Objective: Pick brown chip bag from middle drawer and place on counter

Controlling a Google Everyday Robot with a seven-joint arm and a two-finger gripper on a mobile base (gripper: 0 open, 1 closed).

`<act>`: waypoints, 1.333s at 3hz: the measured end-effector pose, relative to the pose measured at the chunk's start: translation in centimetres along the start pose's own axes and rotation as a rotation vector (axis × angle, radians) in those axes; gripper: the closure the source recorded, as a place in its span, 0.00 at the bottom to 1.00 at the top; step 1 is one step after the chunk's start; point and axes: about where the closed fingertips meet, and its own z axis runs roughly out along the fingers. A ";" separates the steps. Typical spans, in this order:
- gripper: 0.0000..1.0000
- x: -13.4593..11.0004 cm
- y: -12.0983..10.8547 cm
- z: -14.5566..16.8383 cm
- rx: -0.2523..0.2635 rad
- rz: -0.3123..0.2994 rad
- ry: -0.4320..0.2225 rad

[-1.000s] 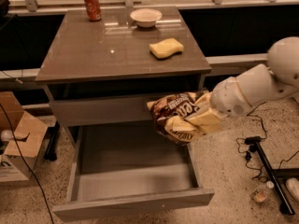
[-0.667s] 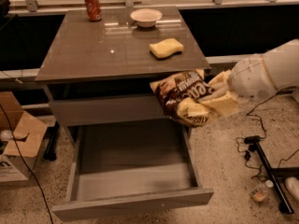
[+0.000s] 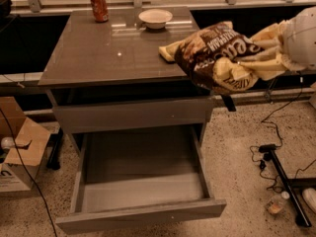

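Note:
The brown chip bag (image 3: 217, 56), dark brown with pale yellow ends and white lettering, hangs in the air over the right edge of the counter (image 3: 108, 48). My gripper (image 3: 228, 100) is shut on it from the right. The bag mostly hides the gripper. My white arm (image 3: 301, 38) comes in from the right. The middle drawer (image 3: 143, 181) is pulled out wide and is empty. The bag covers most of a yellow sponge (image 3: 166, 53) on the counter.
A red can (image 3: 99, 6) and a white bowl (image 3: 155, 18) stand at the back of the counter. A cardboard box (image 3: 19, 147) sits on the floor at the left. Cables and a black stand (image 3: 279, 172) lie on the floor at the right.
My gripper has lifted the bag up and to the right, from in front of the upper drawer front to the level of the counter's right edge.

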 end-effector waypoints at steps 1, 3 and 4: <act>1.00 -0.3 -0.6 -0.4 0.013 -0.017 -0.001; 1.00 -1.0 -4.1 2.0 0.067 -0.072 -0.029; 1.00 -1.7 -6.5 5.1 0.072 -0.105 -0.055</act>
